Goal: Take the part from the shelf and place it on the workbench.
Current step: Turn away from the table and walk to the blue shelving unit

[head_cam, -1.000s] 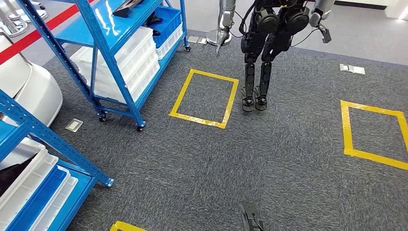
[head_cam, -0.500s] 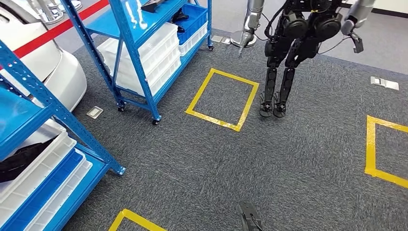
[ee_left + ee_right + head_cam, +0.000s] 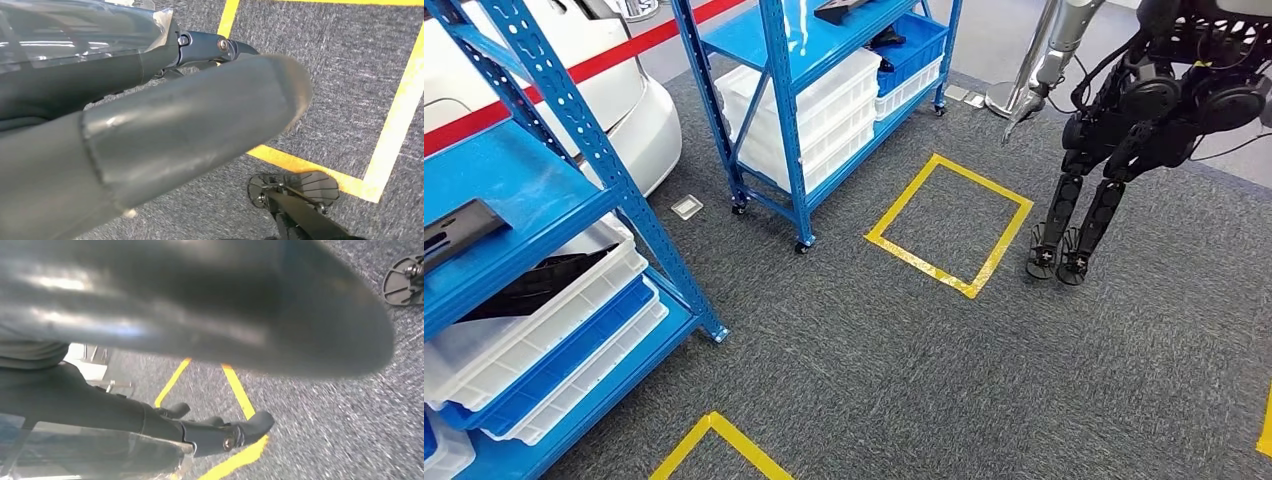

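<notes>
1. The part (image 3: 459,228) is a flat black piece. It lies on the blue board of the near shelf (image 3: 534,195), close to the board's front edge, at the left side of the head view. Nothing is touching it.
2. Under that board sits a white bin (image 3: 544,320) with more dark pieces in it. Lower down are a blue bin (image 3: 554,365) and another white one.
3. The left hand (image 3: 150,130) hangs low over the grey carpet (image 3: 904,370). It holds nothing. Its thick thumb and dark fingers (image 3: 215,47) point out loosely, so I take it as open.
4. The right hand (image 3: 210,305) hangs low over the carpet too. It holds nothing. Its fingers (image 3: 235,432) bend a little but are not closed up.
5. A second blue shelf (image 3: 824,50) stands farther back, with white bins and a black piece on its top board.
6. Yellow tape squares (image 3: 949,225) mark the carpet. Another robot (image 3: 1124,130) stands beside one of them.
7. I think the job is just starting. The part is not yet picked up. Reaching for it, lifting it, carrying it and putting it on the counter are all left to do.
</notes>
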